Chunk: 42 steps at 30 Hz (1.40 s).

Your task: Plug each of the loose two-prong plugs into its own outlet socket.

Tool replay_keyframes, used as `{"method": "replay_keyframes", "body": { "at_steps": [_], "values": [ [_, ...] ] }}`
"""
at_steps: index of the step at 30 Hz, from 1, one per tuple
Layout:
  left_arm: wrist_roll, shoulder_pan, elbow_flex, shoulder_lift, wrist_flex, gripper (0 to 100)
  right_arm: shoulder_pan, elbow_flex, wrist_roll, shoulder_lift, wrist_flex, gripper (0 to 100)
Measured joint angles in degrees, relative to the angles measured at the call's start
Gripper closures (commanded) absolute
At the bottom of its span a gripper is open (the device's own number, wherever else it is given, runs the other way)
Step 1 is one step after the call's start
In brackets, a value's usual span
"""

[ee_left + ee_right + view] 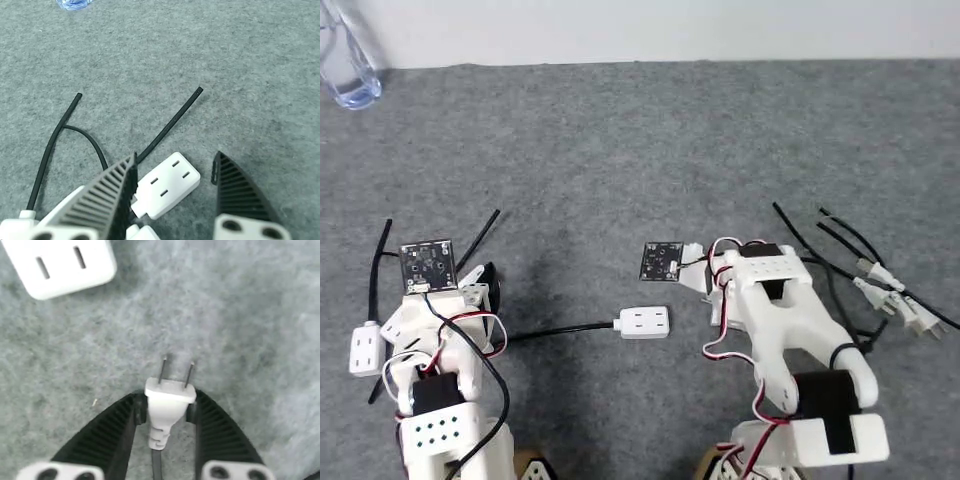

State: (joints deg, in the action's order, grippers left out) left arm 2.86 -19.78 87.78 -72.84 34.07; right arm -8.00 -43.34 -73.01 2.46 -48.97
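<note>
Plug (170, 392) looks light and rigid, pinched by its body in the right gripper (167, 404); left gripper (175, 159) is part open.

You are working in what reads as a robotics lab test bench. The counter (620, 140) is covered in grey felt-like matting and backs onto a plain white wall (670, 30). The white plastic left arm (440, 400) and white plastic right arm (790, 330) carry exposed black circuit boards (428, 265) and loose red-and-white wiring (725, 300). A clear plastic bottle (345, 70) stands at the far corner.
</note>
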Motion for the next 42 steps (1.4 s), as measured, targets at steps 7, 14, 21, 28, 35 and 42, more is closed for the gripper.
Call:
{"method": "replay_keyframes", "body": {
  "at_steps": [7, 14, 21, 28, 35, 42],
  "values": [
    [0.0, 0.0, 0.0, 0.0, 0.0, 77, 0.5, 0.2, -0.8, 0.0, 0.4, 99.0],
    [-1.3, 5.3, 0.0, 0.0, 0.0, 77, 0.4, 0.5, 5.4, 4.4, -3.1, 99.0],
    [-5.5, 15.7, 0.0, 0.0, -1.0, 77, -3.2, 0.4, 13.5, 17.3, -10.2, 99.0],
    [-26.1, 23.8, 0.0, 0.0, -10.4, 77, -9.1, 0.4, 23.7, 32.9, -18.2, 99.0],
    [-47.4, 36.0, 0.8, 0.0, -11.4, 77, -13.2, 5.5, 29.9, 39.6, -26.9, 99.0],
    [-48.3, 45.4, 2.0, 0.0, -12.9, 75, -19.2, 7.6, 31.7, 39.8, -29.4, 99.1]
  ]
}}
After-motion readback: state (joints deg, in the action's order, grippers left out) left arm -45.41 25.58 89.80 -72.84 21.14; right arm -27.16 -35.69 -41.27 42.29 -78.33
